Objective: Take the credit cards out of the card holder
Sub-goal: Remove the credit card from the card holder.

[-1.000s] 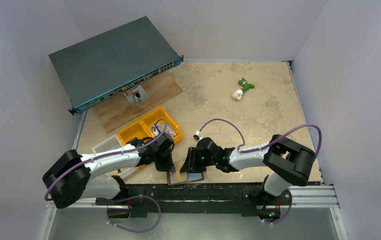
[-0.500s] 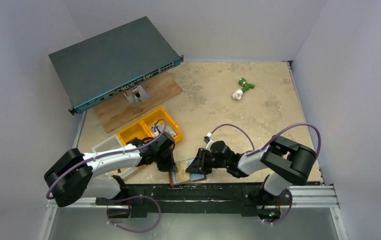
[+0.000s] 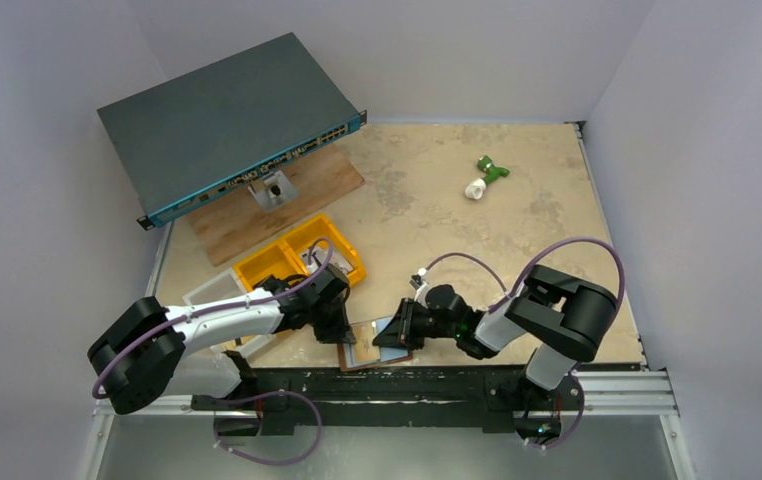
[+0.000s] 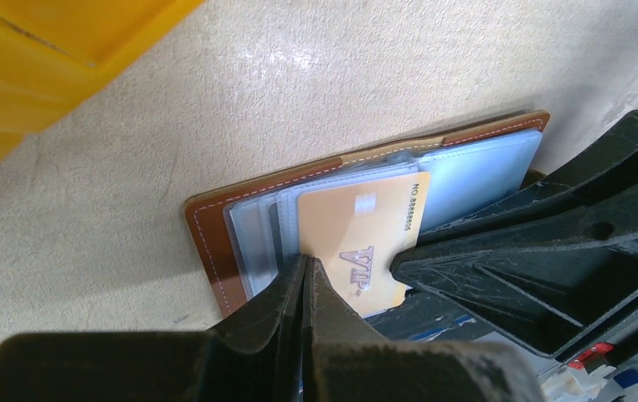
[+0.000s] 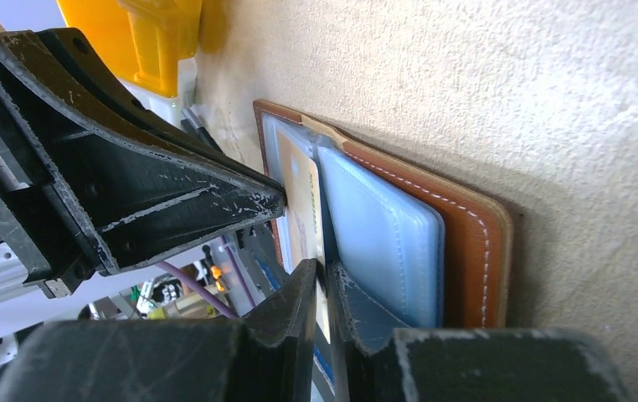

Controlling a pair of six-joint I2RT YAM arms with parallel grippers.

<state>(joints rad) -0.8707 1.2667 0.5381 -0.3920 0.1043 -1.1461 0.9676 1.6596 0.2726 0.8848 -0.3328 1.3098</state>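
The card holder (image 4: pixel 207 226), a brown leather bifold, lies open at the near edge of the beige surface (image 4: pixel 341 75). The left tool (image 4: pixel 306 266), closed tight, presses its tips on the clear sleeves (image 4: pixel 483 167), probably pinning it. The right tool (image 5: pixel 326 276) pinches the tan VIP credit card (image 4: pixel 357 243) by its edge, apparently to pull it free.

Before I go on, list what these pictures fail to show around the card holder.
- Left wrist view: the left end effector hides the VIP card's lower edge; overlapping sleeves hide any other cards.
- Right wrist view: the right end effector covers the card's edge, so a grip is unclear.
- Top view: both end effectors cover part of the card holder; its cards are too small.
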